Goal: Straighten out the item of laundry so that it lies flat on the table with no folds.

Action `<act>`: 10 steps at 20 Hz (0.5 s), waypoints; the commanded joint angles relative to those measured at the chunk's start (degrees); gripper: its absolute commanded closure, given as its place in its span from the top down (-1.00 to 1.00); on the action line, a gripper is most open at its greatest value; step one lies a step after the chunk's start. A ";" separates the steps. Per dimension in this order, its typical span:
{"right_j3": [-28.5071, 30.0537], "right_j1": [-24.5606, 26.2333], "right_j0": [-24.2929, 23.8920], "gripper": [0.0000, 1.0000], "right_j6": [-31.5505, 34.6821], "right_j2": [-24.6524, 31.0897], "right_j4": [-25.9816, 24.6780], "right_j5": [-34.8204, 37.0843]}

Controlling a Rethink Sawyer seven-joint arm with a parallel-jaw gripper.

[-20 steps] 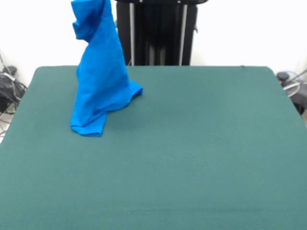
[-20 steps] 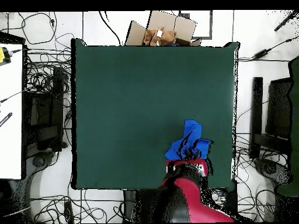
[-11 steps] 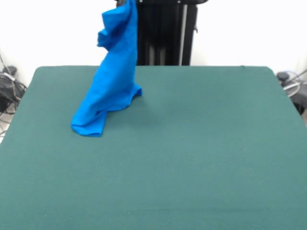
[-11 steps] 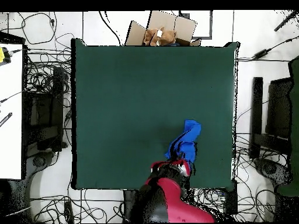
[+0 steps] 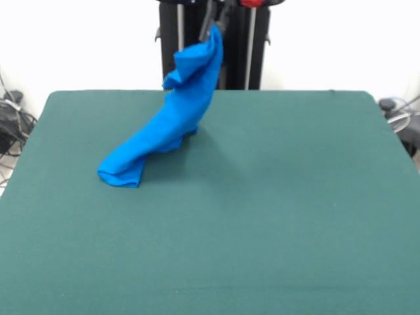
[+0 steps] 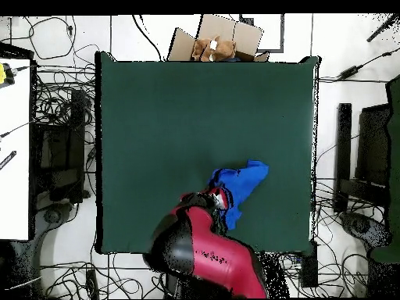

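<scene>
One bright blue T-shirt [image 5: 167,125] hangs from the gripper [image 5: 214,27], whose fingers are closed on the shirt's uppermost bunch of fabric near the top of the front view. From that pinch the cloth falls away in a slanting, twisted column, down and to the gripper's lower left in the front view, and its lowest part lies as a rounded fold on the table [image 5: 275,197]. The shirt is bunched and creased along its whole length, and no lettering shows. In the overhead view the red and black arm [image 6: 205,254] reaches in from the picture's bottom, and the shirt spreads from the gripper's end up and to the right, its far corner resting on the green top. All of the fabric lies within the table's edges.
</scene>
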 commanded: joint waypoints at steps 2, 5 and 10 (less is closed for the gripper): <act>-11.36 15.12 4.39 -1.00 21.69 -2.25 13.86 1.68; -13.73 17.65 5.57 -1.00 20.81 -2.89 17.37 2.07; -19.34 22.09 8.56 -1.00 18.41 -6.11 21.20 6.01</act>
